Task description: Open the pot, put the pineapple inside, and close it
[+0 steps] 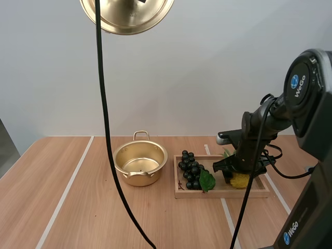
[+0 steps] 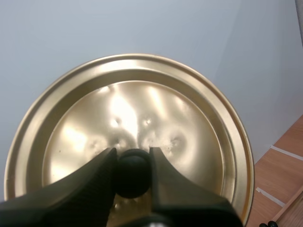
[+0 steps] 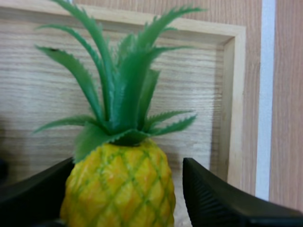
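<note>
Right pincer (image 3: 128,177), fingers parted, straddles the pineapple (image 3: 120,187) without clamping it: one finger lies against the fruit, the other stands just clear. Left pincer (image 2: 132,163) is closed on the black knob (image 2: 132,174) of the golden lid (image 2: 142,104), held high over the far left of the table (image 1: 78,207). Wooden tray (image 1: 223,193) lies right of centre. Uncovered pot (image 1: 140,165) stands just left of it. Grapes (image 1: 191,168) occupy the tray's left half, the pineapple its right half.

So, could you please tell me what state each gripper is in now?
Left gripper: shut on the lid.
Right gripper: open, either side of the pineapple.
</note>
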{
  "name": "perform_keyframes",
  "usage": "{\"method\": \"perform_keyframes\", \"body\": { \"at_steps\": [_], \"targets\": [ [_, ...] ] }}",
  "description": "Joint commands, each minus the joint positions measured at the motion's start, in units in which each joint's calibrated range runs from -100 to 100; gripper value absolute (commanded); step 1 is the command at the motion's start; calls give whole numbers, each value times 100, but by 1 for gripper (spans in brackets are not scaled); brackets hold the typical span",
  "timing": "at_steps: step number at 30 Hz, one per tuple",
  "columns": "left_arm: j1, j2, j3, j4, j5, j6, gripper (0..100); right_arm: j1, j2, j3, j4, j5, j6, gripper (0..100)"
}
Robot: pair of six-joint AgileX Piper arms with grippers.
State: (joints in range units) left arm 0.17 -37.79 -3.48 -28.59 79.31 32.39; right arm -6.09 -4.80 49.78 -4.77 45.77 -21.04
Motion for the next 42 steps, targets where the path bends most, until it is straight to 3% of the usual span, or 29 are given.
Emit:
{"method": "perform_keyframes", "body": {
  "at_steps": [1,5,6,8,11,21,32,35,38,42],
  "targets": [
    [-13,-33,-39,-117,-65,-54,0,-19,73,24,-100,-150,17,100],
    [-13,-33,-39,-117,-65,-54,0,-19,127,24,-142,-289,17,100],
    [-13,-33,-39,-117,-48,-54,0,-19,127,24,-142,-328,17,94],
    [-13,-33,-39,-90,-48,-54,0,-19,127,24,-142,-350,17,61],
    [-13,-33,-39,-78,-15,-54,0,-19,127,24,-128,-350,17,0],
    [-13,-33,-39,-78,16,-54,0,-19,-234,-293,-106,-319,41,0],
    [-13,-33,-80,-59,-314,-36,0,-11,-1683,-2277,34,378,41,0],
    [-13,-33,-272,-30,-314,-36,0,-11,-1895,-2793,477,524,-166,0],
    [-13,-33,-556,-30,-378,-36,0,26,-1924,-3197,1279,1042,-843,0],
    [-13,-33,-980,-30,-519,-36,0,289,-1924,-3487,2049,1551,-1393,0]
  ]
}}
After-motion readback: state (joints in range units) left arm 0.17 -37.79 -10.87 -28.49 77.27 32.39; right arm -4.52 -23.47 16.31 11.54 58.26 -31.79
